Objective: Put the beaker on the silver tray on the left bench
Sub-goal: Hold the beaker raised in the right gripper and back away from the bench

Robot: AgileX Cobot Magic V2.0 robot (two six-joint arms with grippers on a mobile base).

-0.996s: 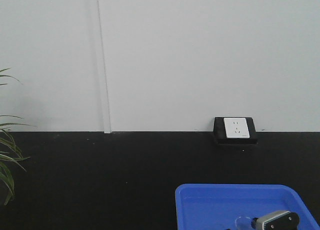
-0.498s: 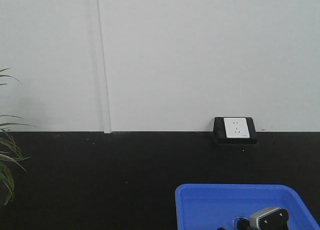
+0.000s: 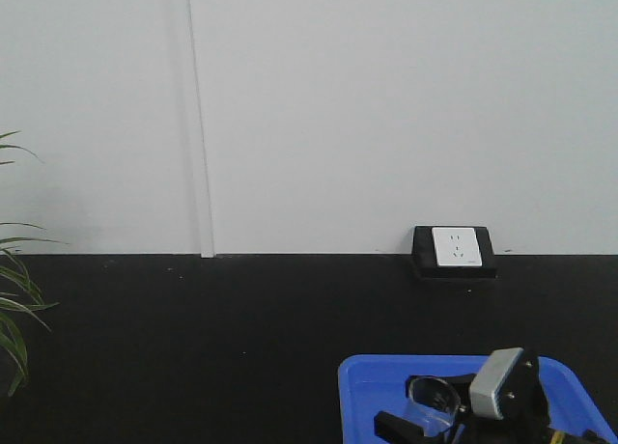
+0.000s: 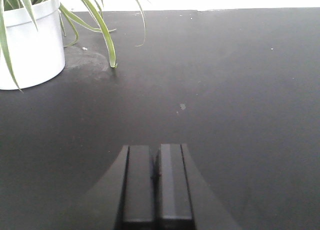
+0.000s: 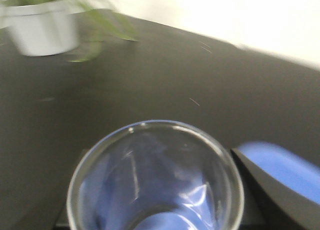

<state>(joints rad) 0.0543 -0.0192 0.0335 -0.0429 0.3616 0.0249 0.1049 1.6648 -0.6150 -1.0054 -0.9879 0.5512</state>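
The beaker (image 3: 431, 398), small and of clear glass, is held between the fingers of my right gripper (image 3: 432, 421) above the blue tray (image 3: 377, 386). In the right wrist view its round rim (image 5: 155, 140) fills the lower middle, with my right gripper (image 5: 156, 212) shut round it and the fingers mostly hidden behind the glass. My left gripper (image 4: 156, 185) is shut and empty, low over a plain black bench top (image 4: 230, 90). The silver tray is out of view.
A white pot with a green plant (image 4: 30, 45) stands at the far left of the bench and also shows blurred in the right wrist view (image 5: 42, 27). A wall socket (image 3: 455, 248) sits at the back. A white wall bounds the bench behind.
My right gripper has risen and shifted left in the front view, lifting the beaker up out of the blue tray into sight. The left arm shows no earlier frame.
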